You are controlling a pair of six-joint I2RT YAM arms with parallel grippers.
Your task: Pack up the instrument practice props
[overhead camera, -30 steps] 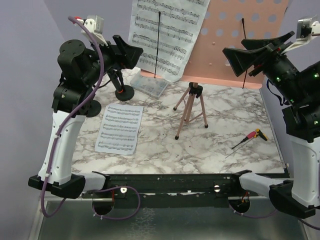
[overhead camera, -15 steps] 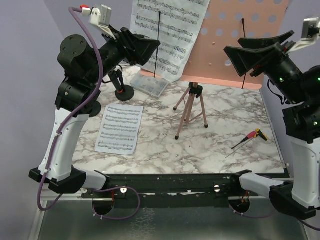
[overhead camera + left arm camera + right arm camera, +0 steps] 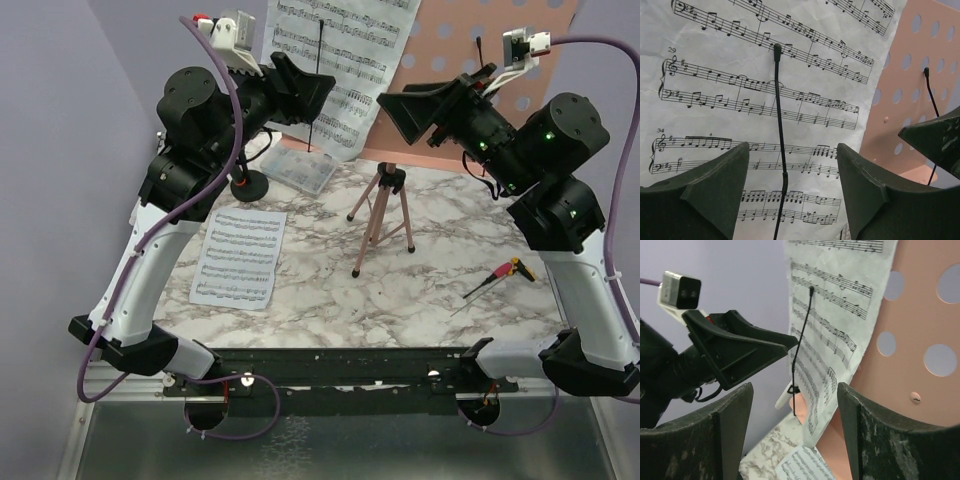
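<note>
Our left gripper (image 3: 318,90) and right gripper (image 3: 392,108) face the pink perforated board (image 3: 505,100), jaws apart and empty. We should next pinch its sheet-music page (image 3: 345,50) free.

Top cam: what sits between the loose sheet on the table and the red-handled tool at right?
The stand's pink tripod legs, with the front foot about on the line between them. The rest of the stretch is bare marble tabletop. Only the top view shows it.
</note>
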